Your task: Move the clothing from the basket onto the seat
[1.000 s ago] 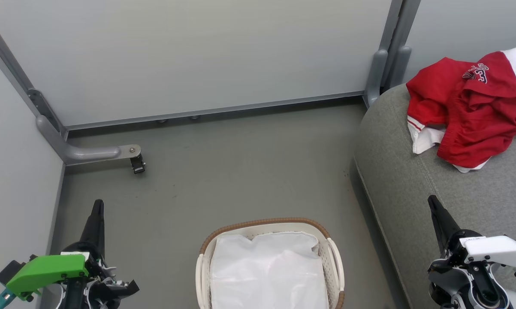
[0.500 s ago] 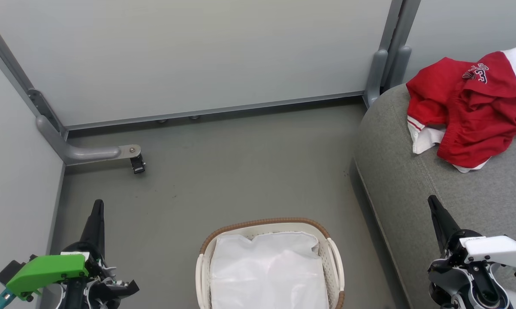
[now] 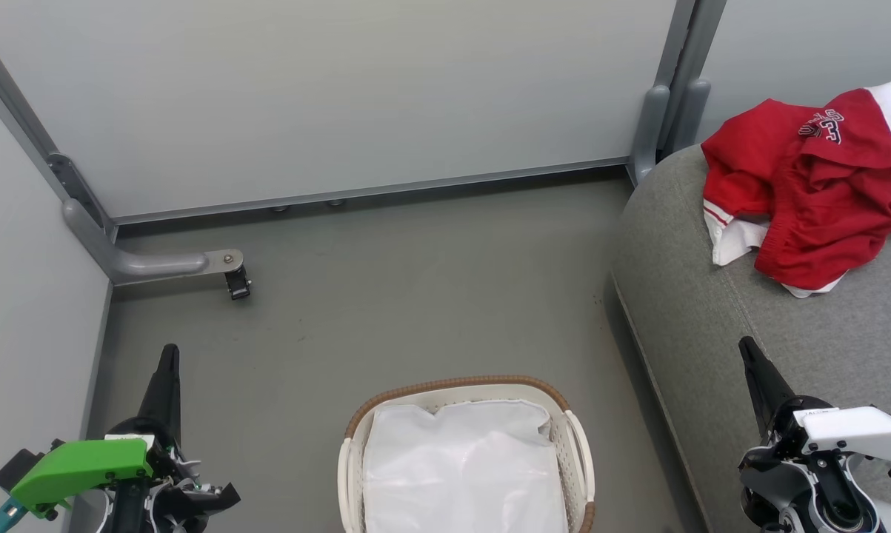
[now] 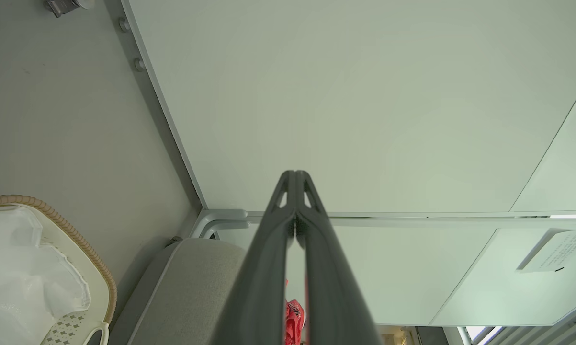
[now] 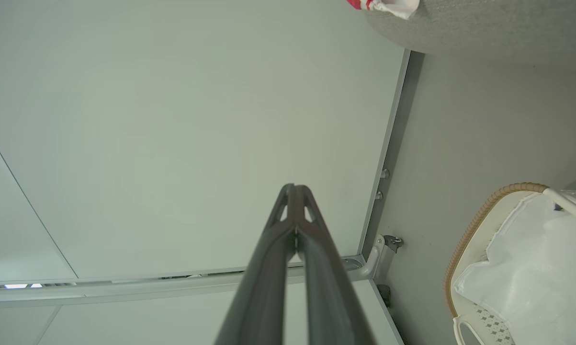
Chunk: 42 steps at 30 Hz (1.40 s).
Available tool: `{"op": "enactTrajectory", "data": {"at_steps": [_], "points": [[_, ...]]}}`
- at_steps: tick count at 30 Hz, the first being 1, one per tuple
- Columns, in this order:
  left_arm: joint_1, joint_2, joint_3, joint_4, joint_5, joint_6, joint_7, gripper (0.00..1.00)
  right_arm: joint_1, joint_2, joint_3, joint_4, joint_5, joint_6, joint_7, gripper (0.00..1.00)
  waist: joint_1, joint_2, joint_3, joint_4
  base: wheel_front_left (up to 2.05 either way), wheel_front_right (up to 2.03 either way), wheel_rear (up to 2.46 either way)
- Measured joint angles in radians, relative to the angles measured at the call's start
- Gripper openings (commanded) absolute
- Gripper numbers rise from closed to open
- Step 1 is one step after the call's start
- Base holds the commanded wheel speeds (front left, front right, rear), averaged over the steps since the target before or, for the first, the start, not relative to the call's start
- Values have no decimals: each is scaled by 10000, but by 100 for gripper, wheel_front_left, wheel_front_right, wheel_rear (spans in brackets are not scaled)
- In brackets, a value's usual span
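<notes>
Nothing has shifted since a second ago: both arms, the garments and the basket sit where they did.

From the head camera, the bright red sports clothing with white stripe trim and printed lettering [image 3: 808,185] lies in a crumpled heap on the large grey woven-fabric couch seat [image 3: 712,333], at the upper right. The oval cream-white perforated plastic basket with a brown woven-look rim [image 3: 452,385] stands on the smooth grey floor [image 3: 415,281] at the bottom centre, well apart from the clothing, and a plain white fabric sheet [image 3: 464,466] lies inside it. The left gripper [image 3: 168,355] points up at the lower left over the floor, its two dark fingers pressed together and holding nothing. The right gripper [image 3: 745,346] points up at the lower right over the seat's front part, likewise pressed together and empty. Pale grey wall panels [image 3: 326,96] close off the back.

From the left wrist, the left gripper's fingers meet at their tips against the wall panel; the basket's rim and the white sheet show at the lower left, and a sliver of red cloth shows on the seat behind the fingers.

From the right wrist, the right gripper's fingers also meet at the tips; the basket with its sheet sits at the lower right, and the clothing's edge rests on the seat at the top.
</notes>
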Motion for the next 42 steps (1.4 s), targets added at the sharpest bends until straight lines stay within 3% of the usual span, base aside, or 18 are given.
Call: {"op": "enactTrajectory", "data": {"at_steps": [42], "points": [[0, 0, 6, -2, 0, 0, 0, 0, 0, 0, 0, 0, 0, 0, 0, 0, 0, 0, 0, 0, 0, 0, 0]]}}
